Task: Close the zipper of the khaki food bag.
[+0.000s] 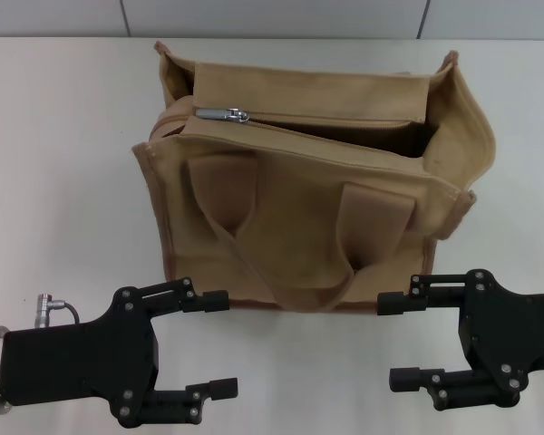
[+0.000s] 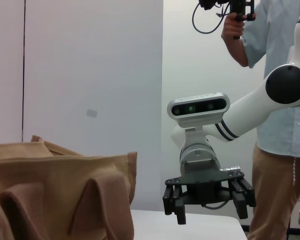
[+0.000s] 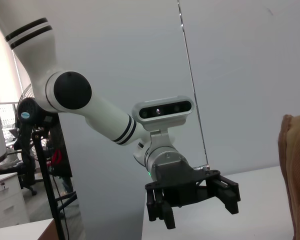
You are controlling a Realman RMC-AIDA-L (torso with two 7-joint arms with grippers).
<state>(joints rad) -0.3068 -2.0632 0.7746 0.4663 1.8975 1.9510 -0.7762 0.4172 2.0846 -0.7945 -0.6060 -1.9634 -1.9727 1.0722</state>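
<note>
Standing mid-table, the khaki food bag (image 1: 308, 208) gaped, its zipper (image 1: 299, 122) pull apparently at the left end. Left gripper (image 1: 213, 344) and right gripper (image 1: 399, 340) waited nearby, fingers spread.

A tan canvas bag (image 1: 313, 172) stands on a white counter (image 1: 63, 163), its top gaping open. The zipper (image 1: 308, 122) runs along the top, silver pull tab (image 1: 223, 114) at the bag's left end. Near the bottom edge, the left end effector (image 1: 219, 344) and right end effector (image 1: 401, 341) hover with fingers spread, empty.
</note>
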